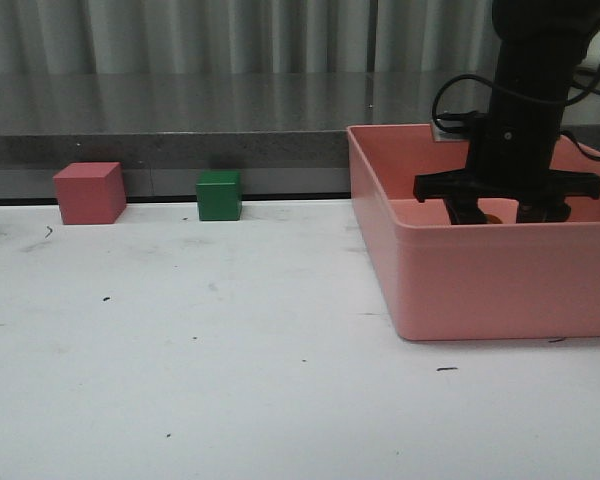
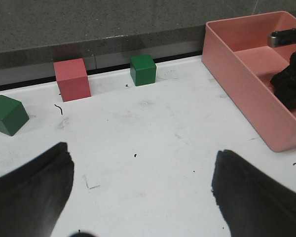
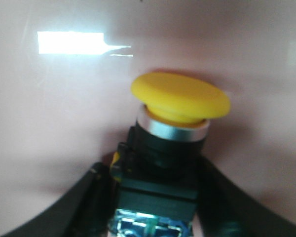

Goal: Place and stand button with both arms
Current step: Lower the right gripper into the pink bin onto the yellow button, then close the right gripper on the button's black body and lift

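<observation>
The right tool (image 1: 508,208) reaches down inside the pink bin (image 1: 480,280) at the desk's (image 1: 230,350) three o'clock side, and its two black fingers (image 3: 96,197) sit on either side of the button's (image 3: 180,103) dark base; they seem to be just closing on it, though the wrist picture is blurred. The button lies on the bin floor, its yellow cap pointing away from the tool. The left tool (image 2: 140,190) hangs over bare desk with its fingers spread wide, holding nothing. A red cube (image 1: 89,192) and a green cube (image 1: 219,194) stand along the twelve o'clock edge.
</observation>
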